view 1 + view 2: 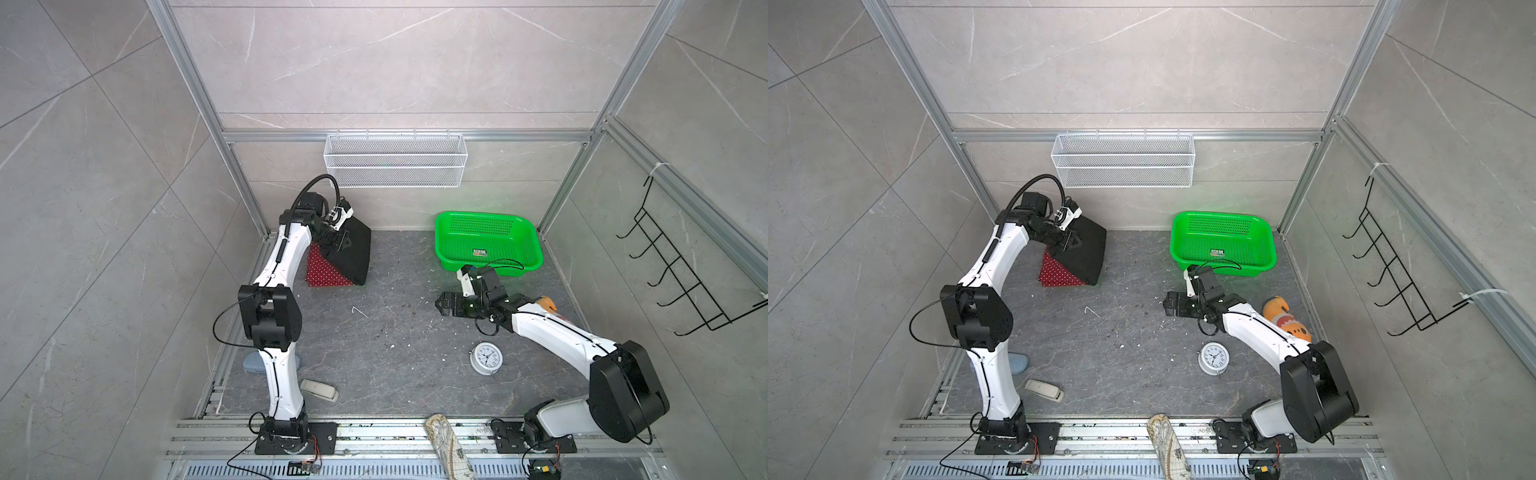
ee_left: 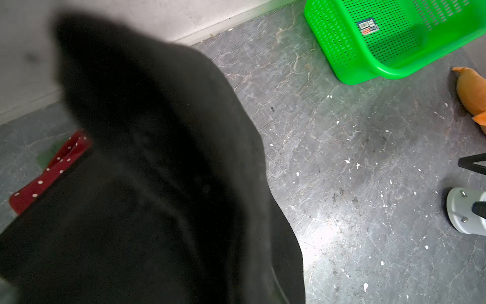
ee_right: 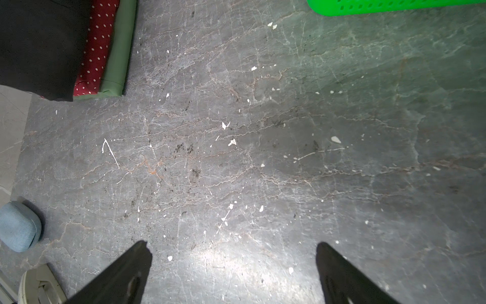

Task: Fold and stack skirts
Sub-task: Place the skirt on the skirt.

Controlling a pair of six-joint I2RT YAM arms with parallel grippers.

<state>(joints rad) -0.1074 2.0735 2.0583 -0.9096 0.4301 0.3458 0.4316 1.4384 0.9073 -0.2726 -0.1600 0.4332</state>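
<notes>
Garment: black skirt, one edge pinched and held raised by the clenched left hand, apparently to settle atop red polka-dot skirt and olive green skirt at back left of the tabletop (right hand spread wide, empty, parked clear).

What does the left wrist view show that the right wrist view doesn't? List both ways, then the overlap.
Left wrist only: the orange fish toy and the inside of the basket with its label. Right wrist only: the blue pouch. Both: the black skirt, the red dotted skirt, the basket and the open right end effector.
</notes>
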